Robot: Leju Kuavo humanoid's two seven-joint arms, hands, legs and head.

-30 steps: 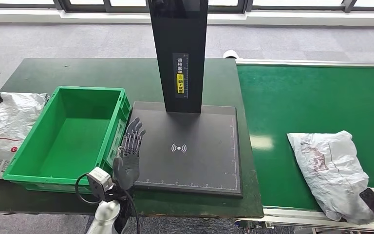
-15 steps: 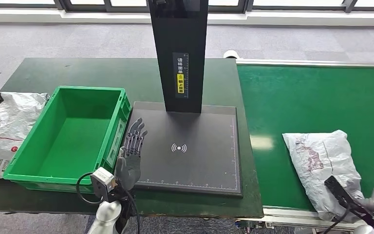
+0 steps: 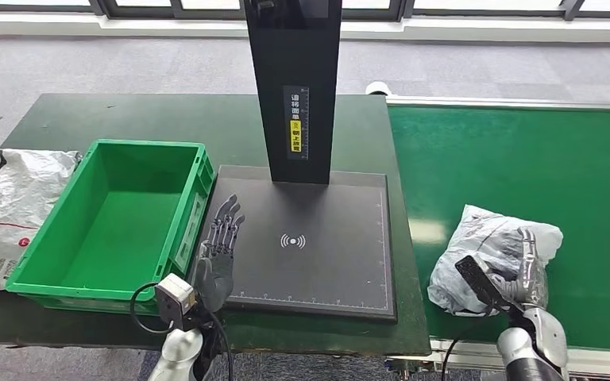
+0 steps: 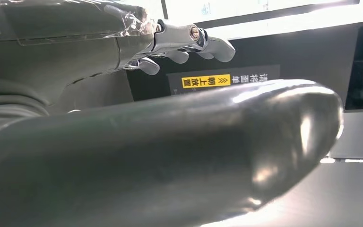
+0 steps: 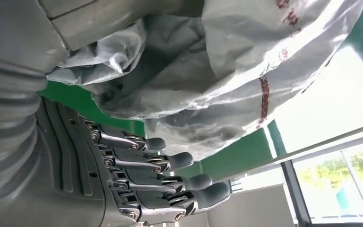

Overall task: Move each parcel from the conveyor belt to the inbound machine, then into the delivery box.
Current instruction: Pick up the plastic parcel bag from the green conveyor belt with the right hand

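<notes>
1. Currently the right hand (image 3: 524, 274) is against the near, right-hand side of the grey parcel (image 3: 484, 254) on the green conveyor belt (image 3: 524, 159), near the belt's front-left corner.
2. Right wrist view: parcel's crinkled plastic (image 5: 227, 71) lies across the palm, the dark fingers (image 5: 170, 161) extend straight under it, not curled in. Touching, but I cannot tell whether it is actually gripped.
3. Parcel is bunched up, sitting on the belt, just right of the inbound machine's black scan plate (image 3: 318, 238). Not on the plate.
4. Left hand (image 3: 216, 258) hovers over the plate's left edge, beside the green delivery box (image 3: 111, 218). Fingers straight and apart, holding nothing.
5. Left wrist view: thumb (image 4: 170, 161) large in the foreground, fingertips (image 4: 189, 45) extended in front of the machine's black column (image 3: 294, 87) with its yellow label (image 4: 205, 81).
6. The delivery box has no parcel inside and sits on the dark green table (image 3: 167, 119), touching the plate's left side.
7. Another white parcel (image 3: 8, 206) lies on the table left of the box, partly cut off by the frame edge.
</notes>
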